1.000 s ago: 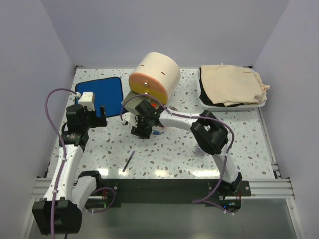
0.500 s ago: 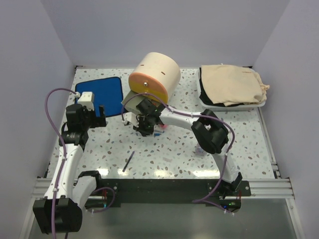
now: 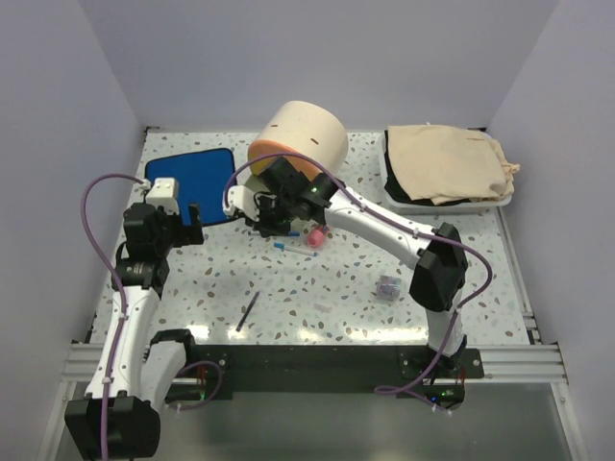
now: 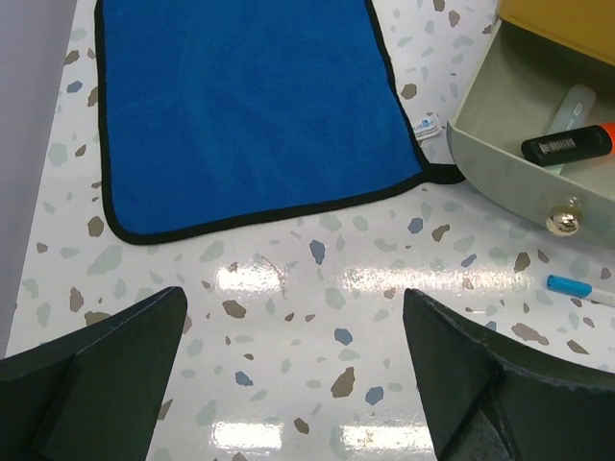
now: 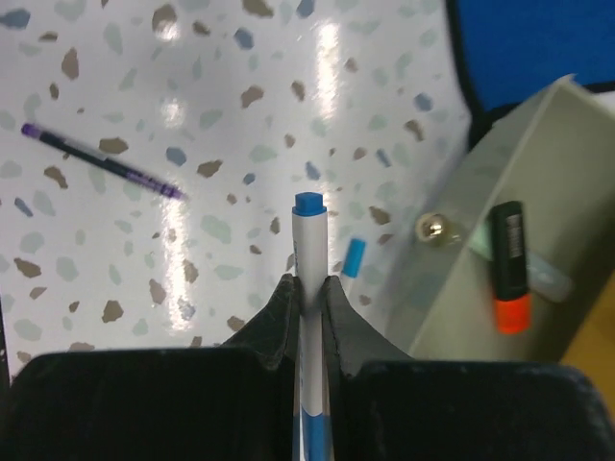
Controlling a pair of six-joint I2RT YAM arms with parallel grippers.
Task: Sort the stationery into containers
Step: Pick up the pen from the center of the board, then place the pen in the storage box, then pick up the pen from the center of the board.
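My right gripper (image 5: 307,288) is shut on a white pen with a blue tip (image 5: 308,235), held above the table beside the open grey drawer (image 5: 480,288) of the beige round cabinet (image 3: 306,134). A dark highlighter with an orange end (image 5: 509,264) lies in that drawer. A second blue-tipped pen (image 5: 353,257) lies on the table below the drawer's knob (image 5: 432,229). A pink tube (image 3: 312,237), a small purple-grey box (image 3: 387,286) and a thin dark pen (image 3: 248,312) lie loose. My left gripper (image 4: 293,384) hangs open over bare table, left of the drawer (image 4: 509,173).
A blue cloth (image 3: 197,182) lies flat at the back left, touching the drawer's corner. A white tray (image 3: 394,197) with a beige bag (image 3: 442,158) sits at the back right. Side walls stand close on both sides.
My right gripper has shut on the blue-tipped pen and lifted it almost straight up. The arm has stretched out, uncovering the pink tube and the small box. The left arm barely moved.
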